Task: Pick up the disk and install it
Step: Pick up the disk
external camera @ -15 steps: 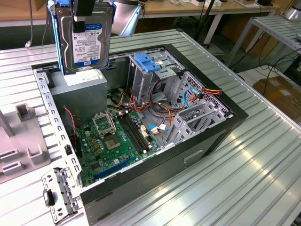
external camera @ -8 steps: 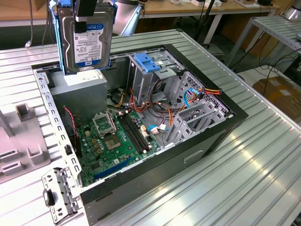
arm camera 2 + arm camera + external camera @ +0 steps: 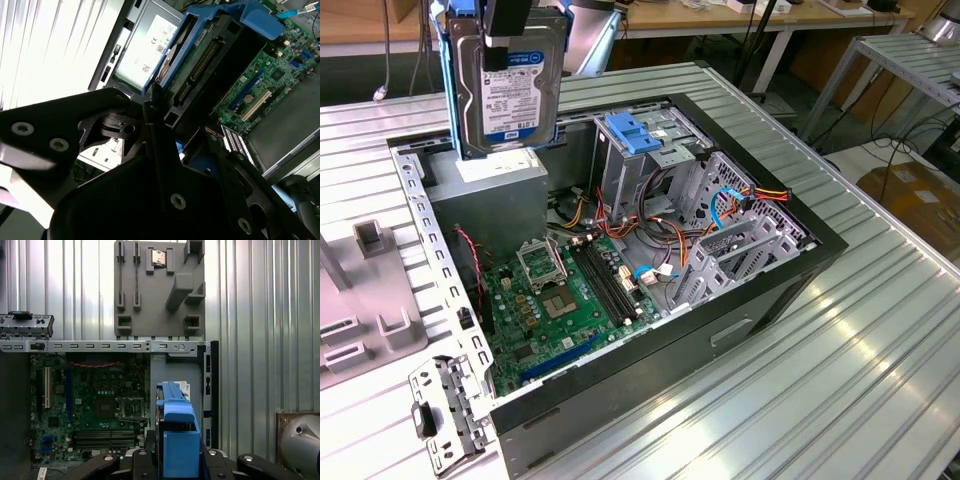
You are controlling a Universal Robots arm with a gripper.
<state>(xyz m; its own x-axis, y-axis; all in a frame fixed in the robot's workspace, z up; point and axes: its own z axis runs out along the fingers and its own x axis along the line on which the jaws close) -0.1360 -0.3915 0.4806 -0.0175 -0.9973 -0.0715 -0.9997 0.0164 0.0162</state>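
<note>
The gripper [image 3: 504, 40] had its fingers clamped on the upper end of the disk [image 3: 505, 95]. The disk hung upright in the air, touching nothing else, above the power supply [image 3: 490, 195], which sat in the corner of the open computer case [image 3: 760, 290] toward the exterior view's upper left. Its label faced outward and the blue carrier edged its long sides. In the first wrist view the disk [image 3: 177, 432] showed end-on in the gripper [image 3: 177, 462], with the motherboard [image 3: 100, 405] on the case floor beyond it.

The step in hand looked like the carry across the case toward the drive cage [image 3: 655, 165], near the case's far edge under a blue latch [image 3: 632, 130]. To do it well, the disk needed enough height to pass the power supply and the cage's top rim without a knock. Because the hold was at one end only, the free end could swing or creep in the grip, so slow, level travel seemed wise. The disk also had to stay square to the cage. The loose cables [image 3: 655, 235] beside the cage were a likely snag, best passed well above
</note>
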